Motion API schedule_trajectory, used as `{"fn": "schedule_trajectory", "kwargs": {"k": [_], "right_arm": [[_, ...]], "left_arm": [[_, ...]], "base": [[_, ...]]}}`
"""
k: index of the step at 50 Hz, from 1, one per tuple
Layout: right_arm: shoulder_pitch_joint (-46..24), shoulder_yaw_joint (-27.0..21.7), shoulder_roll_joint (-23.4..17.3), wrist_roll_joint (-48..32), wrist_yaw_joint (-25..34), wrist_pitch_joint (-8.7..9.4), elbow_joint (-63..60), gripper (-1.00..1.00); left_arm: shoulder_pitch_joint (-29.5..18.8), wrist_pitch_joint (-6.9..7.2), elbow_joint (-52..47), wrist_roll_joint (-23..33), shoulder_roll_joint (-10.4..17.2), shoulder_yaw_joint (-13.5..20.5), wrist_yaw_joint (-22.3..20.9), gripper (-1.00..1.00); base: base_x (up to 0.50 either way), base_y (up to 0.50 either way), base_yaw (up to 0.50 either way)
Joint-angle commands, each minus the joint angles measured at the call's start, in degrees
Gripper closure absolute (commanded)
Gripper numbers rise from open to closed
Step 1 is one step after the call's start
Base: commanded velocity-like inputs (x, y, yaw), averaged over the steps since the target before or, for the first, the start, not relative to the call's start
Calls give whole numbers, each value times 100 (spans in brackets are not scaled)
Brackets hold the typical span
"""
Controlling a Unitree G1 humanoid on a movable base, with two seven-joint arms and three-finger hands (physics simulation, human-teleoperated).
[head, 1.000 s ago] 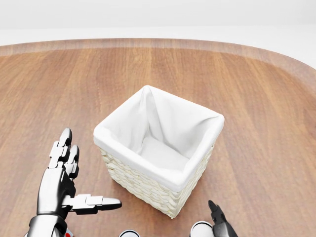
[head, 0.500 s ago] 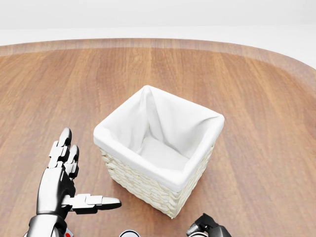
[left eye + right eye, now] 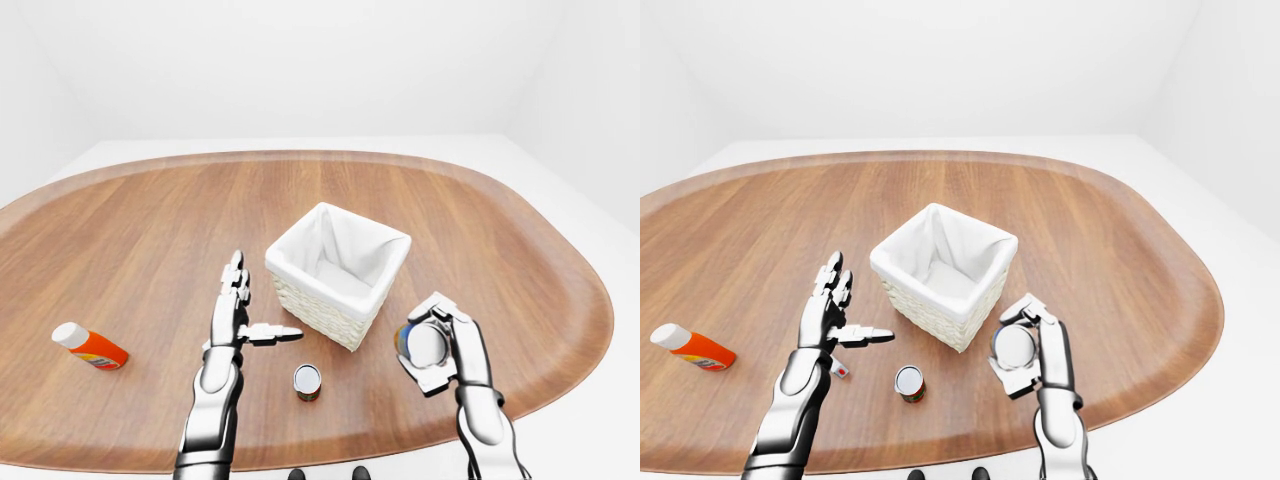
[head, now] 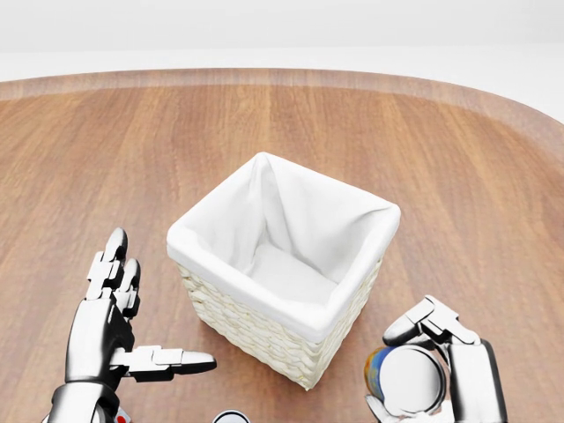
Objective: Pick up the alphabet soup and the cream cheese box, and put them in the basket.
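While the left robot hand (image 4: 110, 330) hovers spread open, the right robot hand (image 4: 441, 370) grips the alphabet soup (image 4: 404, 379) beside the basket (image 4: 282, 304).

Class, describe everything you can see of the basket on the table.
The basket is square, with cream woven wicker walls and a white cloth liner folded over its rim. It stands upright on the wooden table, one corner turned toward the bottom of the head view. Its inside looks empty. Nothing touches it: the open left hand is beside it at left, and the right hand, gripping a can, at right.
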Motion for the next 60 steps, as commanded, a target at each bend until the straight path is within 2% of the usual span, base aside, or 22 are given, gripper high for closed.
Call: {"fn": "schedule_trajectory", "kwargs": {"k": [1, 14, 22, 36, 38, 41, 43, 51, 55, 60], "right_arm": [[128, -330, 112, -208, 266, 0, -1081, 100], [32, -301, 136, -279, 310, 0, -1204, 100], [-594, 251, 10, -685, 263, 0, -851, 100], [-1384, 267, -38, -1065, 577, 0, -1145, 100], [-1551, 269, -51, -1120, 590, 0, -1023, 100], [-1710, 241, -48, -1135, 578, 0, -838, 100], [-1830, 229, -43, -1152, 580, 0, -745, 100], [-2301, 258, -26, -1215, 550, 0, -298, 100], [-2595, 222, -41, -1182, 431, 0, 271, 100], [-2851, 224, -47, -1197, 335, 0, 772, 100]], "left_arm": [[-18, -12, 31, 7, 1, 0, 9, -100], [-24, -13, 36, 4, 4, 1, 9, -100], [-36, -30, 66, 2, 5, 5, 8, -100], [-19, -16, 33, 15, 4, -1, 3, -100], [-35, -48, 81, 13, 6, 5, 3, -100], [-13, 0, 8, 15, 2, -5, 7, -100], [-25, -45, 60, 18, 4, -1, 4, -100], [-20, -21, 28, 19, 5, 0, 1, -100], [-5, 15, -27, 19, 2, -5, 3, -100], [-18, -24, 27, 23, 1, -5, 3, -100]], "base": [[0, 0, 0], [0, 0, 0], [0, 0, 0], [0, 0, 0], [0, 0, 0], [0, 0, 0], [0, 0, 0], [0, 0, 0], [0, 0, 0], [0, 0, 0]]}}
